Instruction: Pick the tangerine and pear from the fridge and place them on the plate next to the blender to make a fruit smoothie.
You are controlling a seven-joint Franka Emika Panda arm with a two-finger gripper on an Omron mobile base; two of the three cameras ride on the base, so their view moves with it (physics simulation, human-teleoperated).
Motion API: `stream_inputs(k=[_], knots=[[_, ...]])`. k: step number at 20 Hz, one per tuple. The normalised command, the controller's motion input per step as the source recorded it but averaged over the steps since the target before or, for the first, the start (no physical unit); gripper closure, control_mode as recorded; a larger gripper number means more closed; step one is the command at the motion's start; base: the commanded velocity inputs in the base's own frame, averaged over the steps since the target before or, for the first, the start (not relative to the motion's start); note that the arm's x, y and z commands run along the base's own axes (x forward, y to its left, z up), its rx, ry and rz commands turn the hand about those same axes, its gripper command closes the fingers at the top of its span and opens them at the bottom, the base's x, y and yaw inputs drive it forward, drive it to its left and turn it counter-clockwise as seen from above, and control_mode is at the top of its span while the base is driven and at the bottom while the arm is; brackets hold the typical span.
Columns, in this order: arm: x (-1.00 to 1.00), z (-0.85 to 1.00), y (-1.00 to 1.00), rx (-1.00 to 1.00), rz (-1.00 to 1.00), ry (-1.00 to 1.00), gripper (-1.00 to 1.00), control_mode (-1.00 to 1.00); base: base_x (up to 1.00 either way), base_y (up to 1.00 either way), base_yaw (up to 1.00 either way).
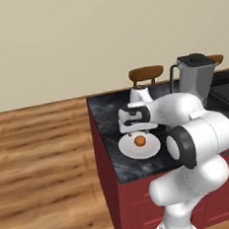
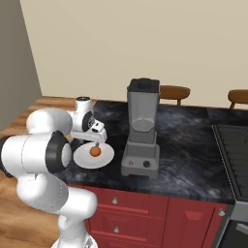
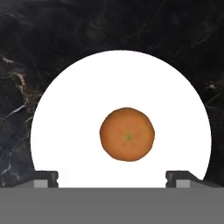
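My hand (image 3: 111,177) hangs spread wide, pinching nothing. Straight below it the small round orange tangerine (image 3: 127,134) sits mid flat white plate (image 3: 65,109) on the black marble counter (image 3: 52,39). I judge it light, firm, prone to rolling; grip across its widest middle.

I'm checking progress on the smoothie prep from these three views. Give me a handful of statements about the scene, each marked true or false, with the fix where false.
1. The tangerine lies on the plate. True.
2. The gripper is clamped on the tangerine. False: its jaws stand wide apart above the fruit, not touching it.
3. The pear is on the plate too. False: the tangerine is the sole fruit on it.
4. The blender stands upright on the dark counter beside the plate. True.
5. The plate sits on the stove. False: it rests on the marbled counter.
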Motion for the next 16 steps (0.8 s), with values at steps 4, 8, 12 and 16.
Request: stream_inputs(k=[4,8,12,16], knots=[[-0.73,1.00,0.00,-0.03,0.00,-0.11,-1.00,-1.00,0.00,0.00,0.00],[-0.92,0.93,0.00,-0.01,0.00,-0.02,-1.00,-1.00,0.00,0.00,0.00],[-1.00,0.85,0.00,0.00,0.00,0.00,-1.00,-1.00,0.00,0.00,0.00],[-0.95,0.70,0.00,-0.01,0.00,-0.02,-1.00,-1.00,0.00,0.00,0.00]])
